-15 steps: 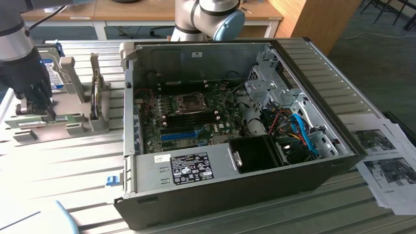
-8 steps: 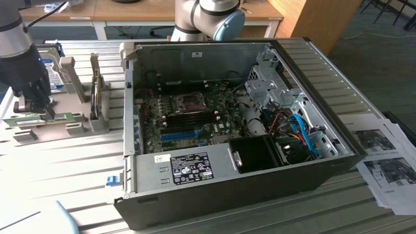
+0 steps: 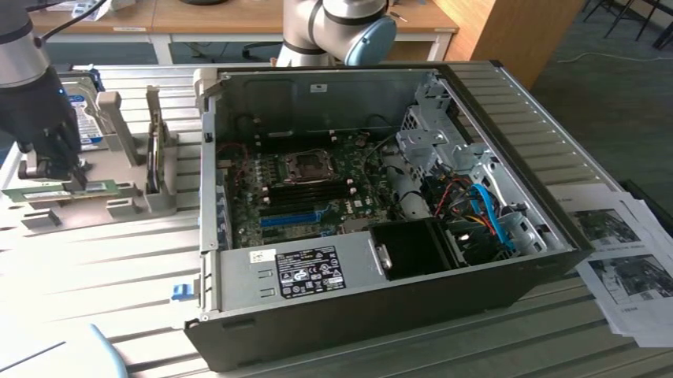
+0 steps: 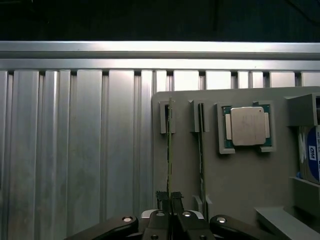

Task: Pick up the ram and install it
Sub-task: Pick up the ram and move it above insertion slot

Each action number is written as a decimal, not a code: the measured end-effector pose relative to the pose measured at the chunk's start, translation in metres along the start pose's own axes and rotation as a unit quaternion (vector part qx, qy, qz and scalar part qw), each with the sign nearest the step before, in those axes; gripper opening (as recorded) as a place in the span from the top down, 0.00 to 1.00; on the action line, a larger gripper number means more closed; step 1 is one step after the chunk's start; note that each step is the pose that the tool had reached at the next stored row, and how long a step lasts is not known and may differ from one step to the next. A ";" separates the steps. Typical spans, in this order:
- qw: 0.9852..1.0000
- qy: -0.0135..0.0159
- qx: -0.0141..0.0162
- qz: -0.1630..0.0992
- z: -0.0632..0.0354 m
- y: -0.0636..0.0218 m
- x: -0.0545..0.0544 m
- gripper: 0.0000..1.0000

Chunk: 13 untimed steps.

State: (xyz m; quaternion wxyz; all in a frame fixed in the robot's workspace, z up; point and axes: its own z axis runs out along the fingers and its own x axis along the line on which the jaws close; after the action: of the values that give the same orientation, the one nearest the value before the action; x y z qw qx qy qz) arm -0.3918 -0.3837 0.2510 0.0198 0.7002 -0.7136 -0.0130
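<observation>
Gripping the ram (image 4: 169,150) with the claw (image 4: 170,199) pinched almost shut, fingertips pressed to both faces of the thin green stick's upper edge; standing on edge directly beneath the claw, in a slot of the grey holder (image 4: 235,200); seemingly seated in that slot at its far end, though hard to tell from the wrist view whether raised at all; just beside the claw, parallel to the held stick, a second stick (image 4: 201,150) in the neighbouring slot; further out on that same side, a CPU chip (image 4: 246,126) lying flat in a square recess, then a blue-labelled hard drive (image 4: 312,155) upright at the holder's end; under the holder, a slatted metal table (image 4: 75,150); well apart from the claw, toward the exterior view's right, an open computer case (image 3: 368,323) lying on its side, motherboard (image 3: 315,189) exposed; beyond the case, farthest from the claw, printed papers (image 3: 626,268).
</observation>
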 end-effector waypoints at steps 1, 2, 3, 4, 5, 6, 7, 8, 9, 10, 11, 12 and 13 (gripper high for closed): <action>1.000 0.000 0.000 0.000 -0.0008 0.0000 0.000 0.89; 1.000 0.000 0.000 0.001 -0.0017 0.0001 0.000 0.89; 1.000 0.001 0.000 0.002 -0.0026 0.0002 0.000 0.89; 1.000 0.001 0.000 0.002 -0.0034 0.0002 0.000 0.89; 1.000 0.001 0.000 0.003 -0.0043 0.0002 0.000 0.89; 1.000 0.001 0.000 0.003 -0.0053 0.0003 0.000 0.89; 1.000 0.001 0.000 0.004 -0.0062 0.0003 0.000 0.89; 1.000 0.001 0.000 0.004 -0.0069 0.0003 0.000 0.89; 1.000 0.001 0.000 0.004 -0.0069 0.0003 0.000 0.89; 1.000 0.001 0.000 0.004 -0.0070 0.0003 0.000 0.89; 1.000 0.001 0.000 0.004 -0.0069 0.0003 0.000 0.89; 1.000 0.001 0.000 0.004 -0.0070 0.0003 0.000 0.89; 1.000 0.001 0.000 0.004 -0.0070 0.0003 0.000 0.89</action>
State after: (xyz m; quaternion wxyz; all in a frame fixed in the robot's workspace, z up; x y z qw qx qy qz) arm -0.3919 -0.3837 0.2581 0.0208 0.6971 -0.7166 -0.0120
